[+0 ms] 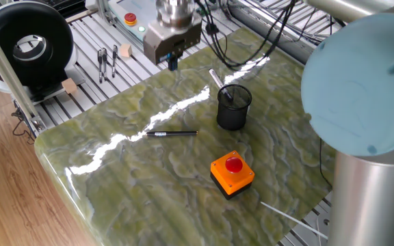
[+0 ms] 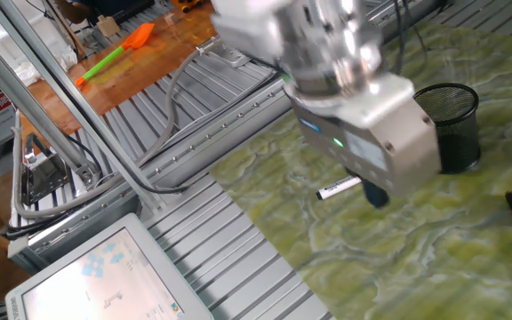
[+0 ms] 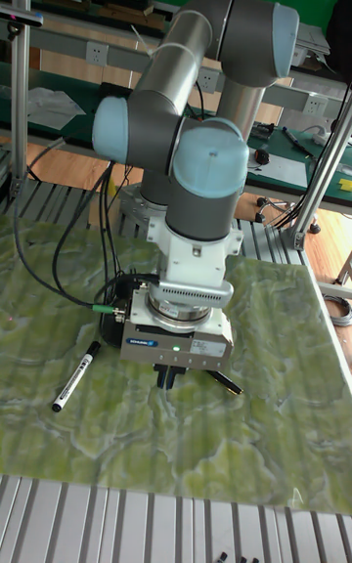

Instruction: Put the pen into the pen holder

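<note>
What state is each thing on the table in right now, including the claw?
Slim grey-white pen with a dark end: lying flat on the table, not in the cup.
Black cylindrical mesh pen holder: upright, opening upward.
Black pen with a silvery middle: lying flat, untouched.
Orange button box with a red button: upright, button on top.
Claw: pointing down above the table, holding nothing; shut.

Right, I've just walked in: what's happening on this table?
A UR5 arm's claw hovers over the green marbled table, holding nothing. The slim white pen with a dark end lies flat on the table, not yet in the black mesh cup. A black pen and orange button box sit nearby.
</note>
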`<action>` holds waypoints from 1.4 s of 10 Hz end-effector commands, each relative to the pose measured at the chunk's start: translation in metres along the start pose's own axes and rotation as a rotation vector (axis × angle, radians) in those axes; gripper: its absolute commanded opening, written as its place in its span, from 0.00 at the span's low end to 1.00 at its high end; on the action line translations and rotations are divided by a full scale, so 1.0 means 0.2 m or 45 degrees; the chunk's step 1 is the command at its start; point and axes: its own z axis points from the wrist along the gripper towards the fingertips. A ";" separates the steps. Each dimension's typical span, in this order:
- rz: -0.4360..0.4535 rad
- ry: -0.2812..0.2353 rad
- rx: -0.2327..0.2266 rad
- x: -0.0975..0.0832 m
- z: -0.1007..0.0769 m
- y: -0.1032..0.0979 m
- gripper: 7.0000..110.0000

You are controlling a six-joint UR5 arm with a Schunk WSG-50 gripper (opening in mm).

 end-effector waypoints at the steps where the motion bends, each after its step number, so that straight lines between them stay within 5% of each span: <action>1: 0.022 -0.037 0.012 0.07 0.14 0.01 0.00; 8: 0.016 -0.049 0.008 0.00 0.05 -0.01 0.00; 10: -0.011 -0.111 -0.023 -0.06 0.05 0.02 0.00; 12: -0.017 -0.216 0.020 -0.16 0.03 -0.02 0.00; 14: -0.033 -0.245 0.008 -0.19 0.03 0.00 0.00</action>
